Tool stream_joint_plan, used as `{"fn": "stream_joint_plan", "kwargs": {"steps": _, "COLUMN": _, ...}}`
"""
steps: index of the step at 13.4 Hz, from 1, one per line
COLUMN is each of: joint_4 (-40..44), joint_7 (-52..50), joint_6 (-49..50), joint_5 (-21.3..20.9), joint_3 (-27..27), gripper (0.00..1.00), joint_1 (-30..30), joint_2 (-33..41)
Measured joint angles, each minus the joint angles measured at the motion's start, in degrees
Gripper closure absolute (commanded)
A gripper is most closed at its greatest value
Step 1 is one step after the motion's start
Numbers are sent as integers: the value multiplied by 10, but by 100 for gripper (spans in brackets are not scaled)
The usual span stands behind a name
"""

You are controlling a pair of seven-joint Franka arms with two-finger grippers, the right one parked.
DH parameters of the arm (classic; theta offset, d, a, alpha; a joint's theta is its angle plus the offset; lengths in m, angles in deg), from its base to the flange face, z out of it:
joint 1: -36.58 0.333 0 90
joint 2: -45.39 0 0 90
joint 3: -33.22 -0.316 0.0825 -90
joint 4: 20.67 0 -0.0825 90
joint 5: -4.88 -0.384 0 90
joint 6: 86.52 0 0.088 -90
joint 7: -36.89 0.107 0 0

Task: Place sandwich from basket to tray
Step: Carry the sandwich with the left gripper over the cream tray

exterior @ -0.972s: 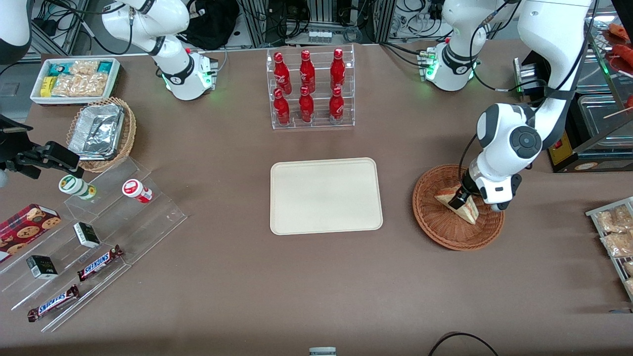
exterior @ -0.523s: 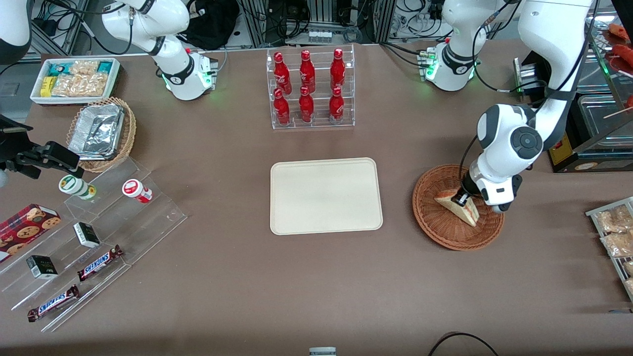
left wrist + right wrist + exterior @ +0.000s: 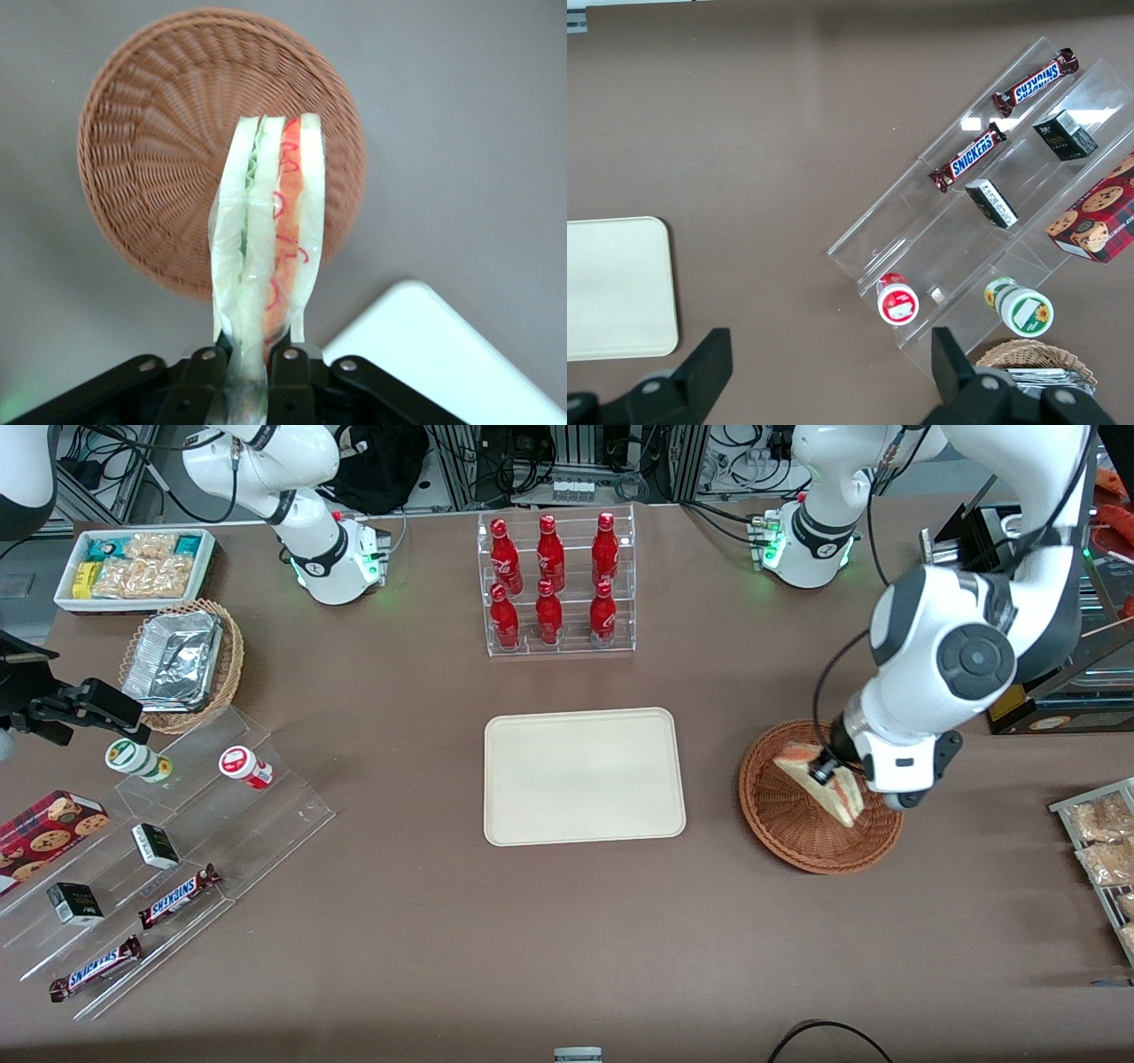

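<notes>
Lifted since earlier, gripper (image 3: pixel 830 772) clamps sandwich (image 3: pixel 819 779) above basket (image 3: pixel 797 828) on brown table (image 3: pixel 532 921).

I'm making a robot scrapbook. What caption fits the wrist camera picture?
Black gripper holding a wrapped triangular white-bread sandwich above the round reddish-brown wicker basket, beside the cream tray's corner.

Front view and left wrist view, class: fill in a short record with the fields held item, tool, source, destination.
held item: triangular white-bread sandwich, lifted above the basket
tool: left arm's tool, shut on the sandwich's end, over the basket
source: round reddish-brown wicker basket, nothing else in it
destination: flat cream rectangular tray, bare, beside the basket toward the parked arm's end
</notes>
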Motion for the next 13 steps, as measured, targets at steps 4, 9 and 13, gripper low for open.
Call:
{"fn": "stream_joint_plan", "kwargs": {"steps": 4, "joint_4": 43, "joint_7": 0, "joint_6": 13, "joint_5": 0, "joint_3": 3, "gripper": 89, "joint_1": -106, "joint_2": -32}}
{"fn": "stream_joint_plan", "kwargs": {"steps": 9, "joint_4": 128, "joint_7": -2, "joint_6": -24, "joint_5": -37, "joint_3": 3, "gripper": 87, "joint_1": -248, "joint_2": -168}}
{"fn": "stream_joint_plan", "kwargs": {"steps": 13, "joint_4": 136, "joint_7": 0, "joint_6": -111, "joint_5": -55, "joint_3": 2, "gripper": 87, "joint_1": -291, "joint_2": -244}}
